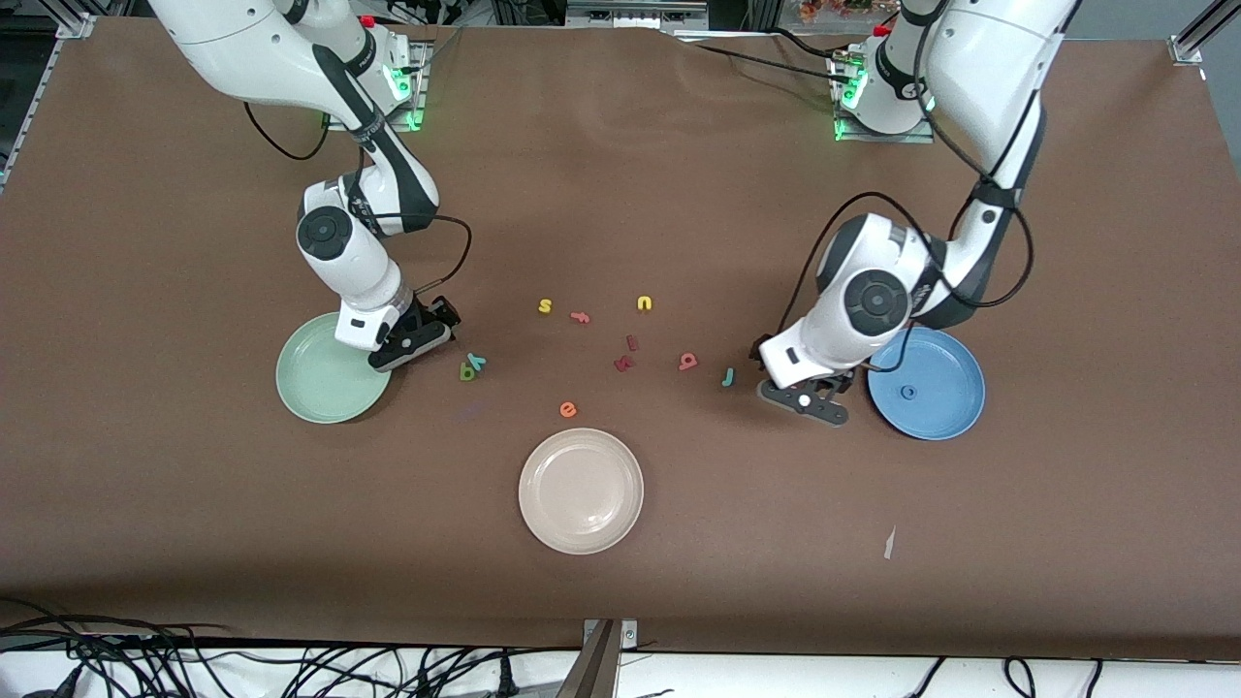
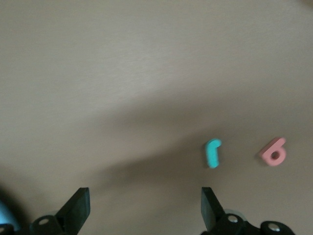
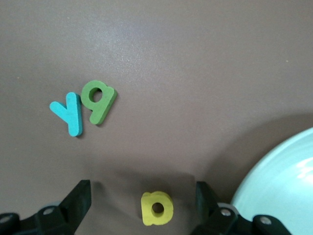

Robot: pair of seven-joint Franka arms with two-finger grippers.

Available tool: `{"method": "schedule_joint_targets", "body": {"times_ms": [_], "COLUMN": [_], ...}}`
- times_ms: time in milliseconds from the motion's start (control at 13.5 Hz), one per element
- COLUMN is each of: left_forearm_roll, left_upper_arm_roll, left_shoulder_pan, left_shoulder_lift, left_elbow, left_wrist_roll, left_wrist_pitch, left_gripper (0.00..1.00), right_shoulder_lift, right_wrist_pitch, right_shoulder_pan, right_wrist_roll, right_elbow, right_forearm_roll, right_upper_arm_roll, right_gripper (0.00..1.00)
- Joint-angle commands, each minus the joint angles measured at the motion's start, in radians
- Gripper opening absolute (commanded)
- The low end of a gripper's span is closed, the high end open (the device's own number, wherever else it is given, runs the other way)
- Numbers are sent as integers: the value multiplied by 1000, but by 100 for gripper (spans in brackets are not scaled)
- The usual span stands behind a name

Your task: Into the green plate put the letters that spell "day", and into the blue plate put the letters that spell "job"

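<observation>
Holding nothing.

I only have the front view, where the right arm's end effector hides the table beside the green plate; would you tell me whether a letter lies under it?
Observer: Yes. The right wrist view shows a yellow letter with a round bowl lying on the table between the open fingers of the right end effector, not gripped.
Operator: Thank you. Is the other arm holding anything?
Observer: No. The left wrist view shows the left end effector open and empty over bare table, with the teal "j" and the salmon-pink letter lying clear of its fingers.
</observation>
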Motion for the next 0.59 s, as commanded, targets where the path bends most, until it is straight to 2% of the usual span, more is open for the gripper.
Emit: {"method": "schedule_joint_targets", "body": {"times_ms": [0, 222, 518], "left_forearm_roll": [-9, -8, -3], "left_upper_arm_roll": [11, 13, 19], "left_shoulder_pan": [-60, -86, -117], "left_shoulder_lift": [103, 147, 179], "left_elbow": [110, 150, 164], "left_wrist_roll": [-83, -160, -223], "left_wrist_pitch": [-22, -21, -21], "left_gripper": [98, 96, 83], "right_shoulder_lift": [-4, -6, -7], "right_wrist_pitch": [35, 35, 35], "right_shoulder_pan": [-8, -8, -8], "right_wrist_roll": [-13, -13, -13], "right_elbow": [-26, -26, -26], "right_forearm_roll": [-6, -6, -4], "right_upper_arm_roll": [4, 4, 0], "right_gripper": [91, 83, 75]}}
